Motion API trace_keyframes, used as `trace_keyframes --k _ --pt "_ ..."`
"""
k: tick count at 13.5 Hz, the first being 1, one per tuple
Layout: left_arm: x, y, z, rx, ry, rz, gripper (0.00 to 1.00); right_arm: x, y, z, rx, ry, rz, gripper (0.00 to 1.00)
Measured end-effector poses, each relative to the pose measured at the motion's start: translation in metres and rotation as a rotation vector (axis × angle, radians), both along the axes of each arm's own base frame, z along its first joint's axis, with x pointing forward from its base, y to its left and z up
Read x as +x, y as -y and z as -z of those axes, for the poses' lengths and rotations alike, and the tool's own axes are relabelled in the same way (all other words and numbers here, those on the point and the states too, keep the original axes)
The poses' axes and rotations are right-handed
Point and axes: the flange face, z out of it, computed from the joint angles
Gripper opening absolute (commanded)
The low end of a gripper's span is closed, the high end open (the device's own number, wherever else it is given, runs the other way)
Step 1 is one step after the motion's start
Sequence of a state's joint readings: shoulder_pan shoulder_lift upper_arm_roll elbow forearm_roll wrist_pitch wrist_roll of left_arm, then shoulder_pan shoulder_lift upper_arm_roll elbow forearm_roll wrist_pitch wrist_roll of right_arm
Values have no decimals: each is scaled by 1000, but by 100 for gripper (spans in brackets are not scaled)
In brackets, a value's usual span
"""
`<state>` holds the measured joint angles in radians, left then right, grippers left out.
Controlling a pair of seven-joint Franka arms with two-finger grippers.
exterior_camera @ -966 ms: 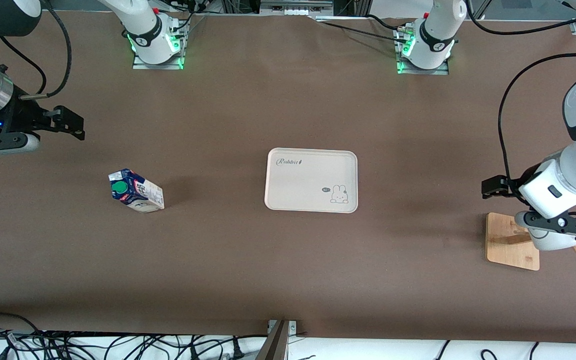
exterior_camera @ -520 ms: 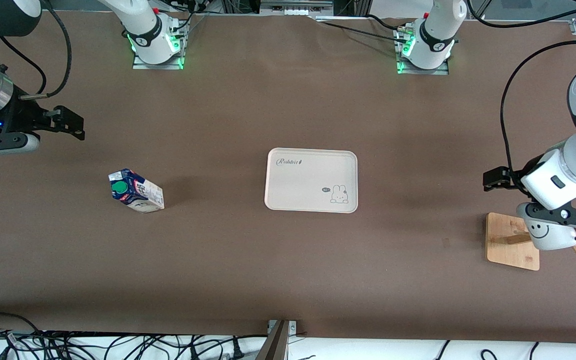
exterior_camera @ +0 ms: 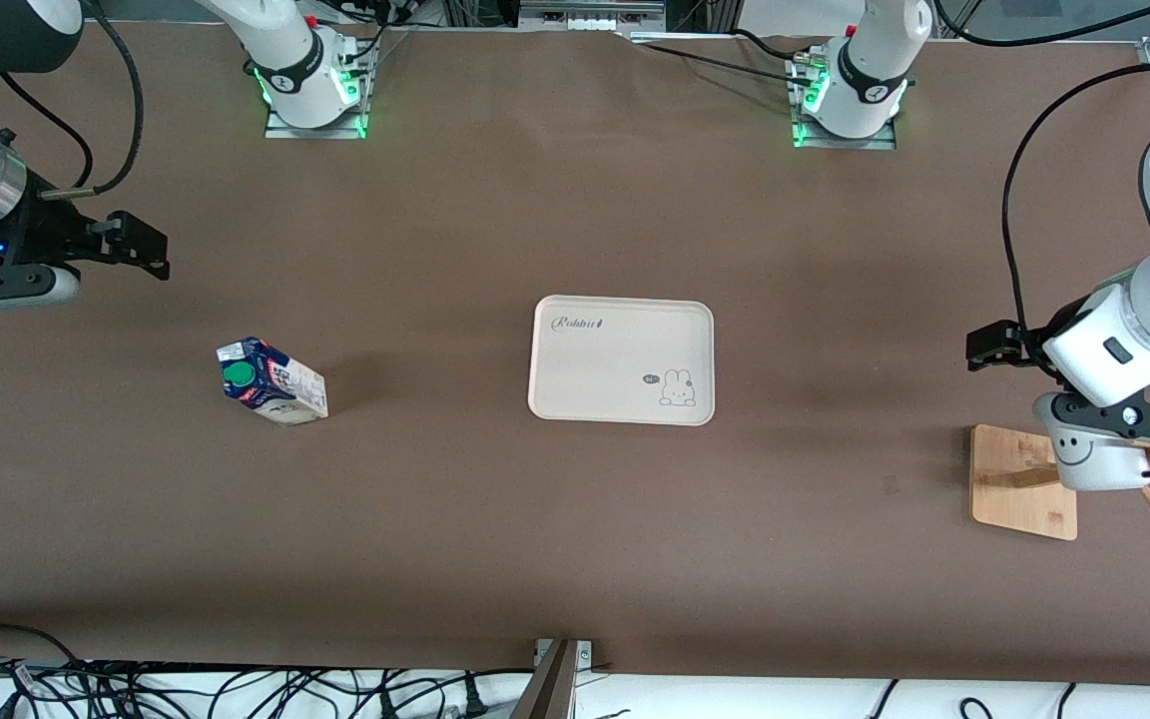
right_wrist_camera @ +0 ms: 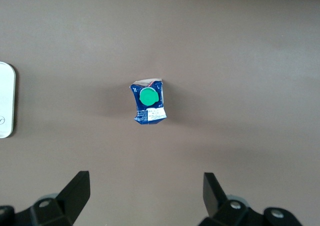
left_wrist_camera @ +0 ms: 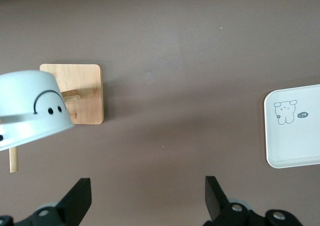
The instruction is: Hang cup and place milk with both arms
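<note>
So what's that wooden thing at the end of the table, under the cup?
It is a wooden stand: a flat, light square base with rounded corners lying on the brown table at the left arm's end, with thin wooden pegs sticking out from a short post. The white smiley cup is over it at the pegs; whether it already hangs there cannot be told. The left gripper is open above it.

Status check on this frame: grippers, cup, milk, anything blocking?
Left gripper jaws open, above cup on wooden rack. Right gripper jaws open, waiting over milk. Milk upright, untouched, toward right arm's end. Tray bare; nothing blocking.
</note>
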<state>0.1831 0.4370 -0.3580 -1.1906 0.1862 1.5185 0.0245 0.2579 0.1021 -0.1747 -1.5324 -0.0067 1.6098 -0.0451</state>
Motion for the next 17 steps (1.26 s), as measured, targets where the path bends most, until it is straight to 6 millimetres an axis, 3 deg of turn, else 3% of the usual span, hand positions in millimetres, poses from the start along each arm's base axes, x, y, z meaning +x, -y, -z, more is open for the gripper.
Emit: trace_keyframes --k 2,4,6,10,17 --pt "-8 3 1 -24 20 10 100 0 0 0 0 0 0 100" --pt "-23 -6 -1 -73 91 -20 100 0 0 0 0 0 0 100" --pt "-47 -19 -10 -59 150 -51 100 0 0 0 0 0 -1 100" --pt "-90 -24 -24 -42 174 -61 100 0 -1 1 0 -1 -1 100" --pt "-93 -20 -23 -41 171 -55 100 0 -3 1 0 -1 -4 100"
